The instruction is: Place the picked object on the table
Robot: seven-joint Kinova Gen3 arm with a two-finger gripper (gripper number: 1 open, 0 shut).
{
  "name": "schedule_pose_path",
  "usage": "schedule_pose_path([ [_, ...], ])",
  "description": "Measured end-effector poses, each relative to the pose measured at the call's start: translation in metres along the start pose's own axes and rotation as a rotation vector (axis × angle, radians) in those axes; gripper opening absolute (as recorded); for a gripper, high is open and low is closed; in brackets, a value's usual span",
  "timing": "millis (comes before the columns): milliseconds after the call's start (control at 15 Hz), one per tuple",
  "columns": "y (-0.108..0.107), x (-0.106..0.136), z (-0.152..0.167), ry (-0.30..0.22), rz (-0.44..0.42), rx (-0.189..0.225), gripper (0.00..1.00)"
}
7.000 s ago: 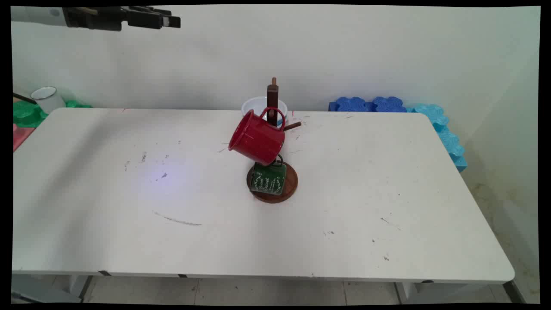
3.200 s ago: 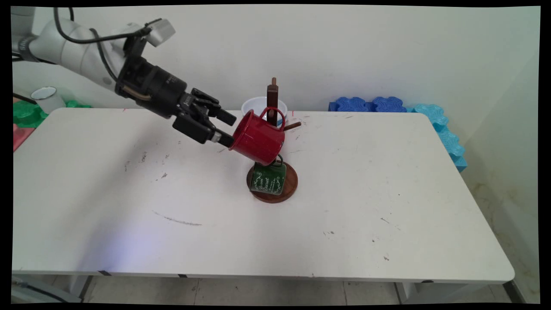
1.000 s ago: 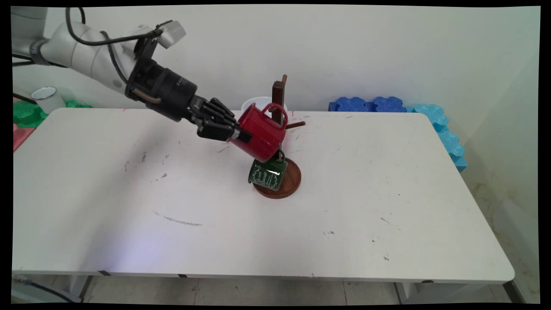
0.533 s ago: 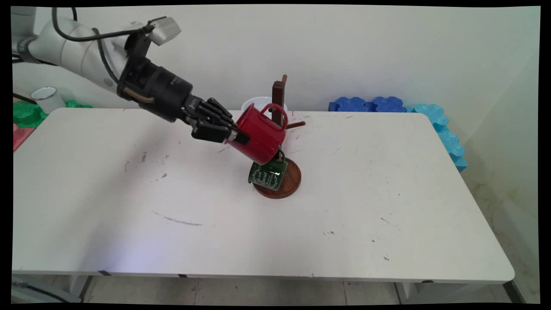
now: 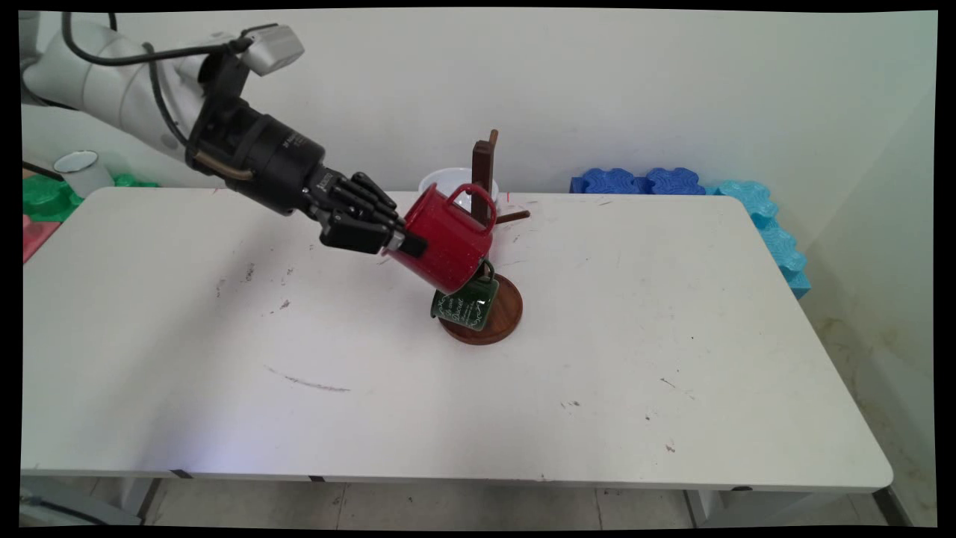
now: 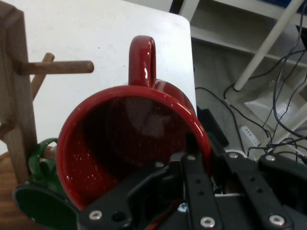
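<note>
While my gripper [image 5: 407, 240] clamps the rim of a red mug [image 5: 444, 239], the mug hangs tilted in the air just left of the wooden mug stand [image 5: 482, 175], its mouth turned toward the arm and its handle toward the stand's post. I see one finger [image 6: 194, 184] reaching inside the mug's mouth and the other pressed on the outside wall, so the jaws are narrow, closed on the rim. From the hand camera, the red mug [image 6: 134, 139] fills the middle of the picture, and its handle [image 6: 142, 61] stands clear of the stand's nearest peg [image 6: 57, 67], beside it and not hooked over it.

Below the red mug, a green mug [image 5: 464, 300] hangs tilted from a lower peg of the stand, over the stand's round wooden base [image 5: 504, 314]. Another peg [image 5: 511, 217] juts out on the stand's right side, bare. Behind the post sits a white bowl [image 5: 444, 181], near the table's [image 5: 597, 373] far edge.

Well to the stand's right, past the table's far corner, lie blue foam blocks [image 5: 650, 181]. Far to the stand's left, beyond the table's edge, a white cup [image 5: 81, 170] stands on green foam [image 5: 45, 196].
</note>
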Motion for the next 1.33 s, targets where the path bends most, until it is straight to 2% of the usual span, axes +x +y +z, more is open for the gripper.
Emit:
schedule_pose_path([
  [400, 0.008, -0.003, -0.015, -0.053, 0.032, 0.026, 0.0],
  [800, 0.008, -0.009, -0.035, -0.131, 0.079, 0.074, 0.0],
  [1333, -0.009, -0.019, -0.058, -0.253, 0.145, 0.195, 0.0],
])
